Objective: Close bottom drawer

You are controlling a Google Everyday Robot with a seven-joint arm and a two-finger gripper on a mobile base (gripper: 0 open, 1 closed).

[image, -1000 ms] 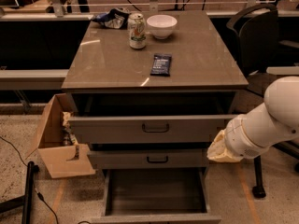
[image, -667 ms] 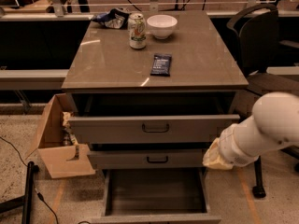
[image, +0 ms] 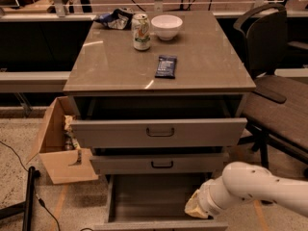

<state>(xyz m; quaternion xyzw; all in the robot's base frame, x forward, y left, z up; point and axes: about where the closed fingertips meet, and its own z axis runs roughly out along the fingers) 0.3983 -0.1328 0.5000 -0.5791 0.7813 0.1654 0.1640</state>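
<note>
White rounded arm (image: 262, 186), seemingly tan gripper (image: 195, 209), at bottom drawer (image: 144, 199)

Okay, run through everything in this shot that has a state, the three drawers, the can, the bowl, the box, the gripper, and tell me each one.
bottom drawer: open, pulled out furthest
middle drawer: open slightly
top drawer: partly open
can: upright
bowl: upright
cardboard box: open at the top
gripper: low, at the bottom drawer's right front corner

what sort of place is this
Likely an office or lab: black office chair, grey-tan three-drawer cabinet, open cardboard box. The pincer hangs over the pulled-out bottom drawer.
</note>
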